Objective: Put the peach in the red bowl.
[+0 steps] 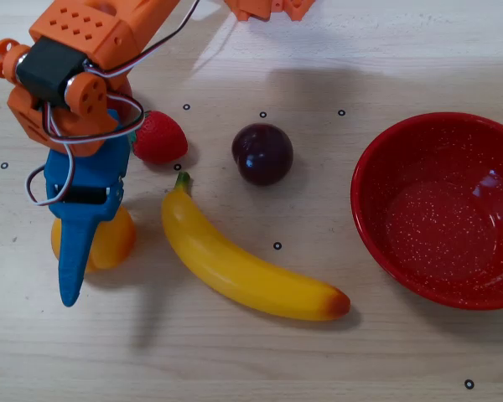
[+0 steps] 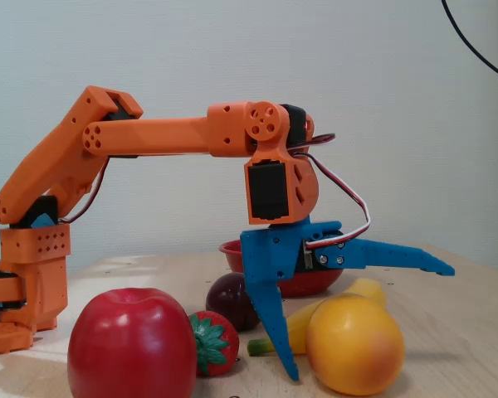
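While the blue pincer straddles the peach with fingers wide apart, a banana, strawberry and plum lie between it and the empty red bowl on the surface.

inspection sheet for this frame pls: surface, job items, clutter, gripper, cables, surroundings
Surface: pale wooden table with small black ring marks.
Job's things: peach on the table, partly under the gripper in the overhead view; red bowl empty.
Clutter: banana, plum, strawberry, red apple.
Gripper: blue gripper open, jaws straddling the peach, not closed on it.
Cables: wires looped at the wrist; black cable on the wall.
Surroundings: plain light wall.
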You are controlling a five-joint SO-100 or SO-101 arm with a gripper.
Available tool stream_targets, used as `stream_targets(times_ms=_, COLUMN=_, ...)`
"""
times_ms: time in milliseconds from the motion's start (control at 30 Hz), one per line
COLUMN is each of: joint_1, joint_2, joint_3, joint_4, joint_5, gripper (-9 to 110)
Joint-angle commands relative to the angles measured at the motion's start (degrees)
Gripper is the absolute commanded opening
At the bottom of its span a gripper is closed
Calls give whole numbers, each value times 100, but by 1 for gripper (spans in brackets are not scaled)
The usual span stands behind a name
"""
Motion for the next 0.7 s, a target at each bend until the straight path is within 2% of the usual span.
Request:
stream_targets(times_ms=0, joint_1=-211, joint_2=299, joint_3=-123, joint_4=-176, joint_5=79, gripper=73)
stream_targets(times_ms=667, joint_1=-167, joint_2=193, joint_3=26, joint_4=-545, joint_5=70, gripper=72)
